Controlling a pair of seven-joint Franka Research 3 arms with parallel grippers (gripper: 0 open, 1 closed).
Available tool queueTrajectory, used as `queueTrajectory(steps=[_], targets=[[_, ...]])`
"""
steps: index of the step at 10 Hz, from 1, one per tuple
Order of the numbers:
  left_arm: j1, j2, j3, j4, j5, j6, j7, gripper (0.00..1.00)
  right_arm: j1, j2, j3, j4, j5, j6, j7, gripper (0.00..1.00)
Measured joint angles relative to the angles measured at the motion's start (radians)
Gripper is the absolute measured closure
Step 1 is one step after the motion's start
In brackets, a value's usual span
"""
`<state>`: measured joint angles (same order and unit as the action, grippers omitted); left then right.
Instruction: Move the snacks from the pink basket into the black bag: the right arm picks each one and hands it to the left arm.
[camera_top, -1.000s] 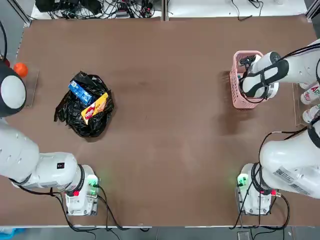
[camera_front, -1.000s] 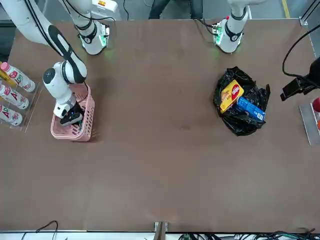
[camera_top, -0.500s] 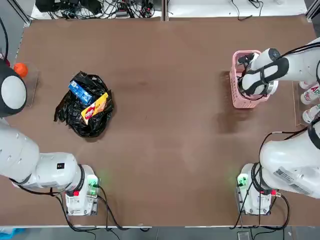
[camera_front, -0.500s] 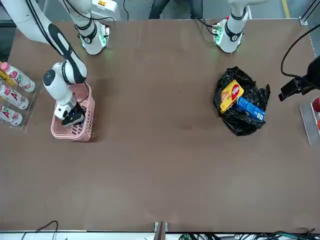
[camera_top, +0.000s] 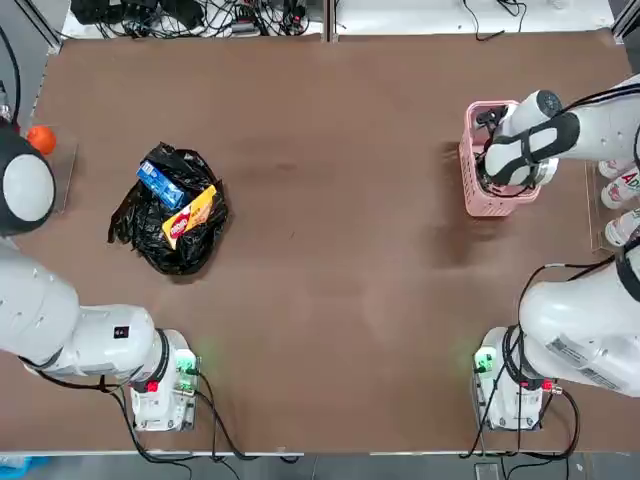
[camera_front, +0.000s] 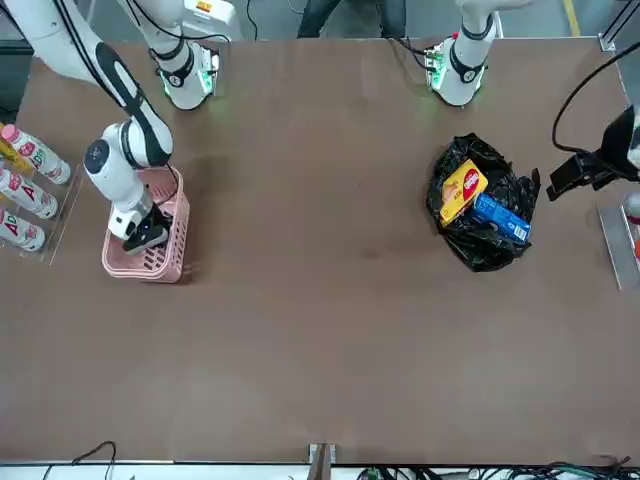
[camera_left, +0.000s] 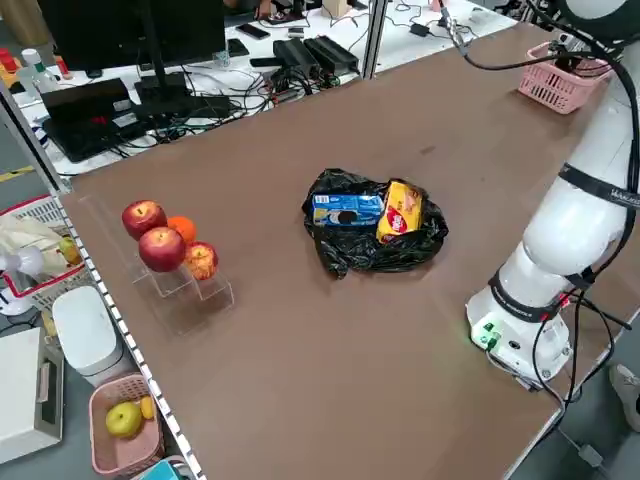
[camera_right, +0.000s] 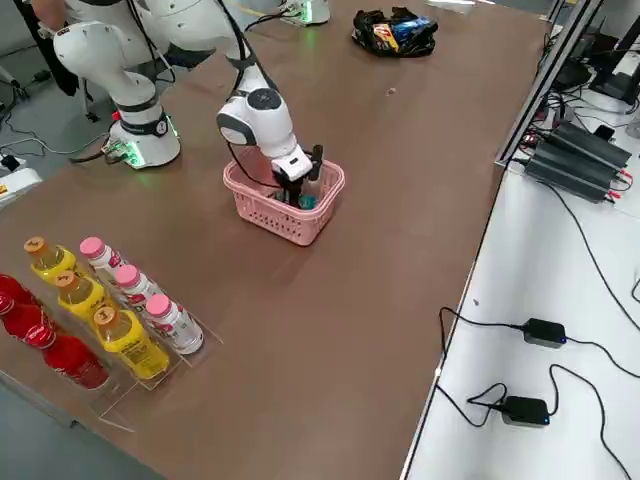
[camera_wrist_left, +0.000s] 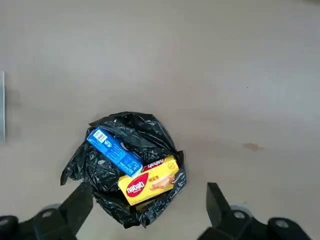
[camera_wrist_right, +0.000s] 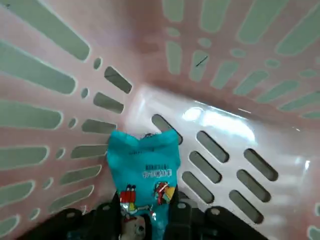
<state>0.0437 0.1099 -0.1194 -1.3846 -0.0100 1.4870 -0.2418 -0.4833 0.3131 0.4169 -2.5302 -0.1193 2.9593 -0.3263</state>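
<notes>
Right gripper (camera_wrist_right: 145, 220) in the pink basket (camera_top: 468, 170)
Its fingers pinch the teal packet's (camera_wrist_right: 145, 172) near end; the packet stretches away from them. Left gripper (camera_wrist_left: 150, 205) hangs spread wide above the black bag (camera_wrist_left: 107, 172).

The pink basket (camera_wrist_right: 220, 125) is smooth moulded plastic, its slotted floor catching a bright glare at the centre of the right wrist view. The teal packet (camera_wrist_right: 145, 175) at lower left there is slick printed film, lightly crinkled. At centre of the left wrist view the black bag (camera_wrist_left: 107, 172) is thin, wrinkled, shiny plastic; the yellow packet (camera_wrist_left: 149, 181) and blue packet (camera_wrist_left: 115, 151) on it look glossy. The brown table (camera_top: 340, 250) looks matt.
</notes>
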Motion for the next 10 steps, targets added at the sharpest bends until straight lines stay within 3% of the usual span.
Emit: queueTrajectory(steps=[6, 10], targets=[[0.014, 0.000, 0.002, 0.000, -0.010, 0.000, 0.001, 0.00, 0.000, -0.077, 0.011, 0.056, 0.000, -0.208, 0.000, 0.65], [0.015, 0.000, 0.007, 0.000, -0.014, 0.000, 0.001, 0.00, 0.000, -0.103, 0.021, 0.216, 0.014, -0.511, 0.002, 0.65]])
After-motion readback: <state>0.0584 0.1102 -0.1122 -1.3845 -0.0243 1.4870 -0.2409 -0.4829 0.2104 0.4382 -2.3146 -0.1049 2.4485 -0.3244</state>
